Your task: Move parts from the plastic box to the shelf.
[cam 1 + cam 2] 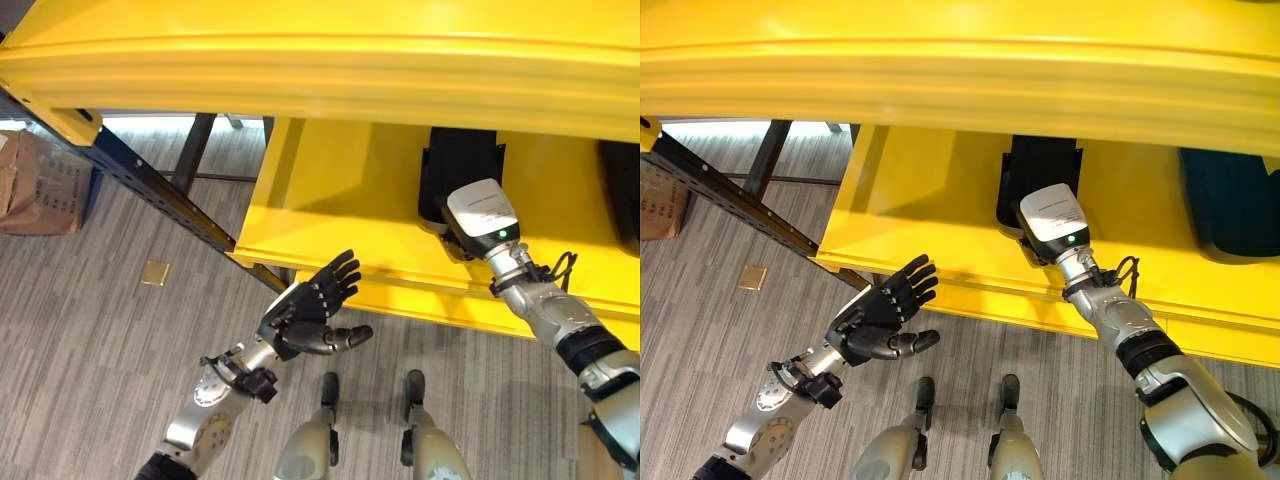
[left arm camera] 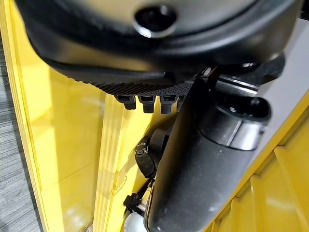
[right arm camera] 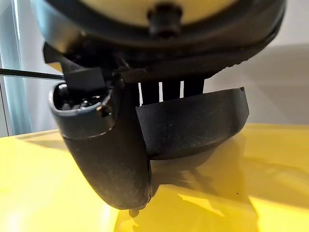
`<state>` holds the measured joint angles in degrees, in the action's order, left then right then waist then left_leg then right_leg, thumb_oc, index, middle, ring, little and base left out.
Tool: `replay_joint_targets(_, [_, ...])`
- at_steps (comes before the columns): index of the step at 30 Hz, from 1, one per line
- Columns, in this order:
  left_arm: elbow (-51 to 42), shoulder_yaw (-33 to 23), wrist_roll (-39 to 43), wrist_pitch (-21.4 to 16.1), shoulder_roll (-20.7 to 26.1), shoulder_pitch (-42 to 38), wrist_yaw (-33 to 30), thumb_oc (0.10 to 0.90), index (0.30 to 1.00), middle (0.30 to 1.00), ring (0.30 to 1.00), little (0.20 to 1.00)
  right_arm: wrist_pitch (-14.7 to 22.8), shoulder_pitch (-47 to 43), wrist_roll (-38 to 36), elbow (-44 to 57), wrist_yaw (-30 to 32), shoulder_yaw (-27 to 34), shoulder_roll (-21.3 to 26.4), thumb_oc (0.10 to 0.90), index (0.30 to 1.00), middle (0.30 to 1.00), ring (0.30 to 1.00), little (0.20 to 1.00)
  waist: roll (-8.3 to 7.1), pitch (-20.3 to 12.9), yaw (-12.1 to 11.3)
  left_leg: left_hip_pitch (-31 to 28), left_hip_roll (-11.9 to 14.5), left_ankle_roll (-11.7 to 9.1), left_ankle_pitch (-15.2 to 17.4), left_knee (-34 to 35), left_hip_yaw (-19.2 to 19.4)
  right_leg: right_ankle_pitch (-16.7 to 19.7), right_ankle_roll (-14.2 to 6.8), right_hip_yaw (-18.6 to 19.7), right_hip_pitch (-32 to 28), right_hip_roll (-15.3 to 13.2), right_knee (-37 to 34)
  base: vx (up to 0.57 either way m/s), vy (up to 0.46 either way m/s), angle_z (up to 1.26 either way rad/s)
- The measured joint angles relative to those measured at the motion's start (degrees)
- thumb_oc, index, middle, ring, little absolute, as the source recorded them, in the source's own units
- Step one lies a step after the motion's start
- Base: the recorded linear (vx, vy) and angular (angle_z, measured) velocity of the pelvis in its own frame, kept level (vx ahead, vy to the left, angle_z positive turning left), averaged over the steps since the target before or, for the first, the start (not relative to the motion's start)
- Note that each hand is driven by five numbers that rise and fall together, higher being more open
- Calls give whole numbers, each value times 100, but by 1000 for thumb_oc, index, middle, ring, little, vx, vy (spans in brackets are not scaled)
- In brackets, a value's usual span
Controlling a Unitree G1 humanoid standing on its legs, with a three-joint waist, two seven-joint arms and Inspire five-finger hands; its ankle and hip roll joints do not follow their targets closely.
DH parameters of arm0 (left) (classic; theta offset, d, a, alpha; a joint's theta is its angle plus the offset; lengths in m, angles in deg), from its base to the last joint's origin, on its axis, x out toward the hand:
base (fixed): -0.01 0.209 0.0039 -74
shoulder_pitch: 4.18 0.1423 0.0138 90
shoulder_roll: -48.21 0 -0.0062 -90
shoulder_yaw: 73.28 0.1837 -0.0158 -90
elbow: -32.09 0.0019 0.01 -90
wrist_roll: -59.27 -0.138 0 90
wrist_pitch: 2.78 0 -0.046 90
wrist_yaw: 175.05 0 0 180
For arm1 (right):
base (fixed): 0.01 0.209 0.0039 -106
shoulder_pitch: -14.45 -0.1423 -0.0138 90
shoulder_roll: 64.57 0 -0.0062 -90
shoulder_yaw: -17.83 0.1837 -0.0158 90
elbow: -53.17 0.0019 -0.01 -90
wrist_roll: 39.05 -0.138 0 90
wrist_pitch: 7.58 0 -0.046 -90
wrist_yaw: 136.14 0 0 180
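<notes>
Two hands in view. Right hand reaches into the yellow shelf, on the lower level, right of centre. In its wrist view the fingers run over the top of a black part and the thumb sits in front of it; the part rests on the yellow shelf surface. Looks like the fingers and thumb are closed round the part, holding it. From the head views the black part stands on the shelf floor, just past the right hand, touching it.

Left hand hovers over the grey carpet floor, near the shelf's front edge, left of the right arm. Fingers straight and spread, thumb out to the side, holding nothing.

Another dark object sits further right on the same shelf level, apart from the held part; can't tell what it is. Cardboard box on the floor at far left. Small tan square on the carpet nearby.
</notes>
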<state>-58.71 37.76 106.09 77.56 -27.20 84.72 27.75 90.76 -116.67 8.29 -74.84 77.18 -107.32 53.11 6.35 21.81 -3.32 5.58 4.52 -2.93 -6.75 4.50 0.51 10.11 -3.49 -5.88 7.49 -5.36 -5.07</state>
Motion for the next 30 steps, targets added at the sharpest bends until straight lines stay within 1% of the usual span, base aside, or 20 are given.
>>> replay_joint_targets(5, [0, 1, 0, 0, 0, 15, 0, 900, 1000, 1000, 1000, 1000, -31, 0, 107, -54, 98, 12, 1, 400, 300, 300, 300, 300, 12, 6, -9, -62, -19, 23, 21, 0, 69, 26, -15, 38, -35, -17, 0, 4, 15, -5])
replay_joint_targets(9, [-5, 0, 2, -1, 0, 17, 0, 900, 1000, 1000, 1000, 1000, -117, 1, 107, -54, 154, 64, 85, 400, 300, 300, 300, 300, 79, 40, 2, -98, -67, 21, 20, 0, 77, 50, -27, 47, -73, -67, 1, 0, 0, 0])
replay_joint_targets(13, [-10, 0, 3, -2, 0, 25, 0, 900, 1000, 1000, 1000, 1000, -221, 1, 204, -71, 123, 71, 130, 400, 300, 300, 300, 300, 83, 41, -5, -150, -90, 26, 24, 0, 80, 38, -44, 48, -126, -94, 1, 0, 0, 0])
replay_joint_targets(14, [-10, 0, 3, -2, 0, 28, 0, 900, 1000, 1000, 1000, 1000, -265, 1, 202, -85, 104, 75, 132, 698, 717, 717, 717, 717, 83, 41, -5, -162, -92, 32, 28, 0, 80, 34, -47, 51, -139, -97, 1, 0, 0, 0])
replay_joint_targets(15, [-12, 0, 3, -2, 0, 33, 0, 900, 1000, 1000, 1000, 1000, -270, 1, 198, -88, 68, 92, 135, 900, 1000, 1000, 1000, 1000, 83, 41, -4, -173, -94, 41, 35, 0, 80, 31, -49, 54, -148, -98, 1, 0, 0, 0])
replay_joint_targets(17, [-31, 0, 3, -2, 0, 43, 0, 900, 1000, 1000, 1000, 1000, -278, 1, 197, -90, 13, 120, 146, 900, 1000, 1000, 1000, 1000, 83, 41, -4, -182, -93, 79, 62, 0, 78, 28, -52, 55, -158, -98, 0, 0, 0, 0])
replay_joint_targets(30, [-112, -2, 3, -4, -1, 71, 0, 900, 1000, 1000, 1000, 1000, -337, 107, -35, 72, -600, 444, 163, 900, 1000, 1000, 1000, 1000, 76, 42, 14, -290, -95, 59, 69, 0, 93, 16, -67, 69, -260, -99, 2, 0, 0, 0])
